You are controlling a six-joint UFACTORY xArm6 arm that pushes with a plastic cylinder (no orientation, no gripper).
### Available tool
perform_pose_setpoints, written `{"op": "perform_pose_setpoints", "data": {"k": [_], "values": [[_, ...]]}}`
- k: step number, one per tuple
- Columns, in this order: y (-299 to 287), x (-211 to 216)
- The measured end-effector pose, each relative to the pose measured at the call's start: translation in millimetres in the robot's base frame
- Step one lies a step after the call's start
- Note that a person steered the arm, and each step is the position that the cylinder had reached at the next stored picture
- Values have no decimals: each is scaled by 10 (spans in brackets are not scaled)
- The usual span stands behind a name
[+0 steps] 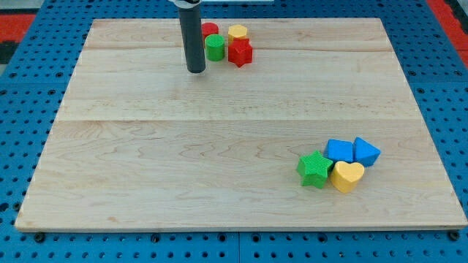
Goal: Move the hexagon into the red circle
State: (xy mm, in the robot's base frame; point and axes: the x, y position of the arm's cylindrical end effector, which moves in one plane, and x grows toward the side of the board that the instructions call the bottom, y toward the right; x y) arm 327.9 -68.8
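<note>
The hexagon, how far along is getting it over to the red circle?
Already done, it seems: the yellow hexagon sits near the red circle, with a small gap between them, in a cluster with the green cylinder and red star. In hand: my tip rests just left of the green cylinder. Left: at most a small nudge.

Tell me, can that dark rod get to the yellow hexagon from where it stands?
Probably not straight on: my tip sits left of the green cylinder, which, with the red circle, blocks the yellow hexagon. Going around looks open.
</note>
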Motion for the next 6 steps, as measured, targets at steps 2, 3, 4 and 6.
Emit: {"op": "perform_pose_setpoints", "data": {"k": [2,3,4,6], "values": [[-9,0],[0,-2],[352,-8],[1861,-338]]}}
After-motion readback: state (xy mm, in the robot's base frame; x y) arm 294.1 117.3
